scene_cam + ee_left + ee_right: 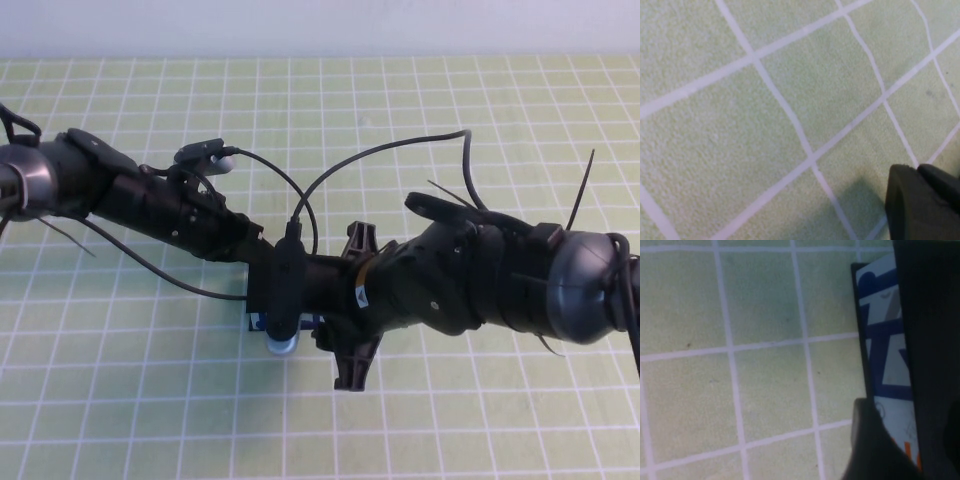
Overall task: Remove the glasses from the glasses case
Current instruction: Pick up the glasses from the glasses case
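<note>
The glasses case (262, 322) lies at the table's middle, almost wholly hidden under both wrists; only a strip of its white and blue front shows. The right wrist view shows that printed front (887, 365) and the black lid (930, 340) above it, lying flat. My right gripper (352, 306) hangs over the case with its jaws half open, one finger (872, 450) in front of the printed side. My left gripper (285, 300) is at the case's left end; only a dark tip (920, 205) shows above the mat. The glasses are hidden.
A green mat with a white grid (120, 400) covers the table. Black cables (380, 150) loop above both arms. The right wrist camera housing (280, 290) blocks the view of the case.
</note>
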Robot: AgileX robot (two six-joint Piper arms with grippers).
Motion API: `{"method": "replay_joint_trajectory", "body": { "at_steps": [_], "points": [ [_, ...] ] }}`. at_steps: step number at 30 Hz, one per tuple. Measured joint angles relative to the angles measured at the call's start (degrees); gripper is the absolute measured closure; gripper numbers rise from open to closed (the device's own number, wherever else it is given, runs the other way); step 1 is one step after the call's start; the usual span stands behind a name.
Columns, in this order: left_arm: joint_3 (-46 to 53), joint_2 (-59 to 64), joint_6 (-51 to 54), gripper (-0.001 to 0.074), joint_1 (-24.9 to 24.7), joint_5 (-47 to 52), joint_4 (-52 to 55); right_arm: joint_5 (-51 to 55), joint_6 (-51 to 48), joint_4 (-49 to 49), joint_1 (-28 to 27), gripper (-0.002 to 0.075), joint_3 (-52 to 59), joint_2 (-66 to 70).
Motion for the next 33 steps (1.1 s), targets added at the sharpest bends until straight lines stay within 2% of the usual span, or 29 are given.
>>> {"method": "replay_joint_trajectory", "body": {
  "at_steps": [16,19,26,33],
  "points": [
    [0.0,0.0,0.0,0.0739,0.0,0.5,0.1,-4.8,0.0,-2.8,-1.9,0.0443,0.0,3.6],
    [0.0,0.0,0.0,0.0739,0.0,0.7,0.1,-5.4,0.0,-3.0,-1.9,0.0487,-0.1,3.9],
    [-0.2,0.0,0.0,0.0739,0.0,0.8,0.1,-5.7,-0.1,-5.0,-2.1,0.0669,-0.5,3.9],
    [-0.4,0.0,0.0,0.0739,0.0,0.7,0.0,-5.5,7.1,-8.5,-1.7,0.0704,-0.5,2.9]
  ]
}}
